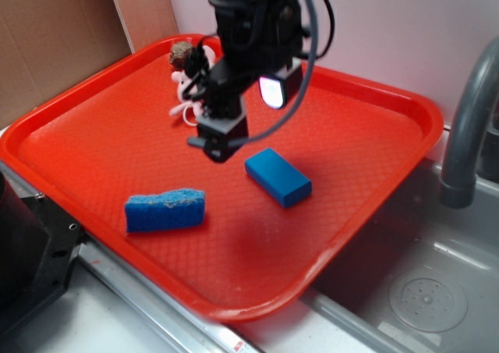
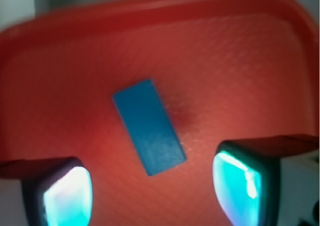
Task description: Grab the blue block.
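- We see the arm cut off at the top of the exterior view, and it hides part of a pink toy beside a small brown object (image 1: 184,65) near the tray's far edge; we cannot make out what that object is.
- In the wrist view, only the 2 glowing fingertips (image 2: 67,196) show, blurred and cropped.
- The gripper (image 1: 214,141) hangs open above the red tray (image 1: 93,135), holding nothing.
- The blue block (image 1: 278,176) lies flat near the tray's middle, just beside the gripper; in the wrist view the block (image 2: 149,126) sits angled, ahead of the gap between the fingertips.
- A blue sponge (image 1: 165,209) lies apart from it, nearer the front rim.
- Bare tray surrounds the block; a sink (image 1: 421,291) and faucet (image 1: 468,127) border the tray's side.
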You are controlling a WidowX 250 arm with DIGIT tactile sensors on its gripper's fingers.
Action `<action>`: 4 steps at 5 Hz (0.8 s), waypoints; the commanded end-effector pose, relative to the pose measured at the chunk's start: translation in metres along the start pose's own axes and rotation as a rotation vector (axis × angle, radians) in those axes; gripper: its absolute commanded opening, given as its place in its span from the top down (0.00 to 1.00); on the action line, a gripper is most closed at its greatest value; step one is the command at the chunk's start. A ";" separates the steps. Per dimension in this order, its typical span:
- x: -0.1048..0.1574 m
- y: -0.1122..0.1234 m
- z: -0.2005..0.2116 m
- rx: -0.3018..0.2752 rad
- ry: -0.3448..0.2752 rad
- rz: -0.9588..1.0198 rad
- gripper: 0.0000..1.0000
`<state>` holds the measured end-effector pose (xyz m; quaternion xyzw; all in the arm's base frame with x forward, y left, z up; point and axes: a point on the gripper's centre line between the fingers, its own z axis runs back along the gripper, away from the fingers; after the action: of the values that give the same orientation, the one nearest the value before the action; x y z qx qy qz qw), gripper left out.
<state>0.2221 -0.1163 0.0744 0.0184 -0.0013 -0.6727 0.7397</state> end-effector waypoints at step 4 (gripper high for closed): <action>0.000 0.012 -0.062 -0.075 0.114 0.084 0.00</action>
<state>0.2404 -0.1281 0.0160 0.0317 0.0596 -0.6401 0.7653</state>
